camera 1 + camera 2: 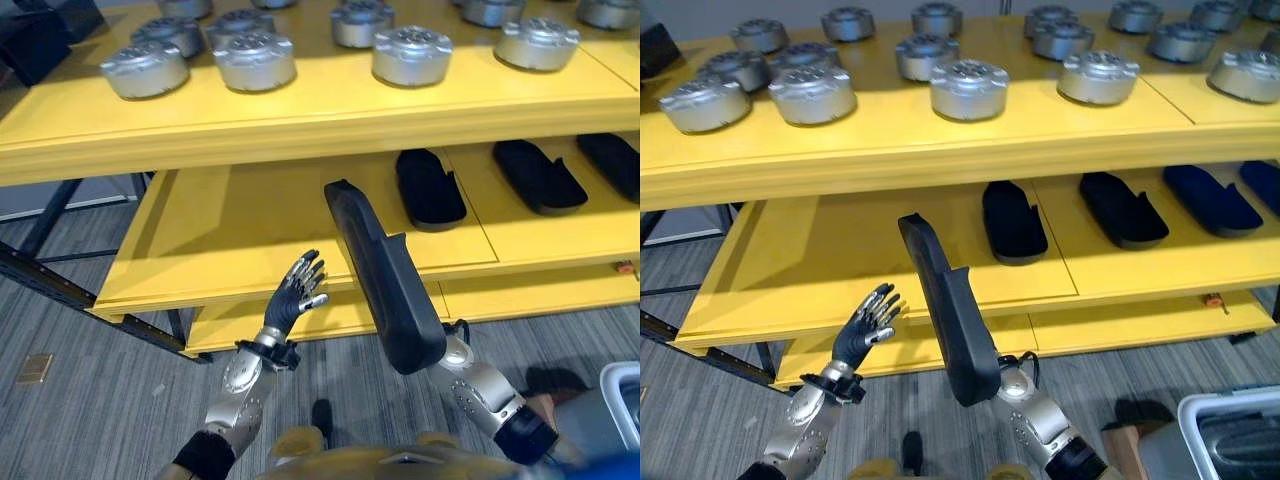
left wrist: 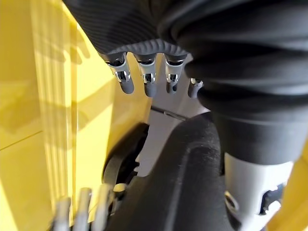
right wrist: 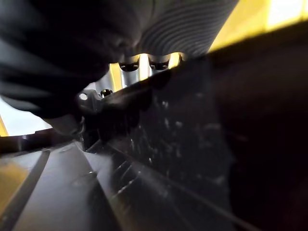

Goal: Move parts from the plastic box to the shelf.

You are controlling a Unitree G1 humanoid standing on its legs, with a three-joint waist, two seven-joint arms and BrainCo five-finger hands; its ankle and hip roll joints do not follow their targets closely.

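The right hand [image 1: 1012,383] grips the lower end of a long, curved black plastic part [image 1: 383,276], fingers wrapped round it, and holds it upright before the front edge of the yellow metal shelf's [image 1: 230,230] middle level, probably to slide it in beside the similar black parts [image 1: 430,187] lying there. The left hand [image 1: 300,285] hangs open just beside it, fingers spread, likely ready to steady it.

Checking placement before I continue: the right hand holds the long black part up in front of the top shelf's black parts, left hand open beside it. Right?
Not quite. The left eye view shows the black parts on the middle shelf; the top shelf holds silver round parts. The rest stands: long black part, left hand open.
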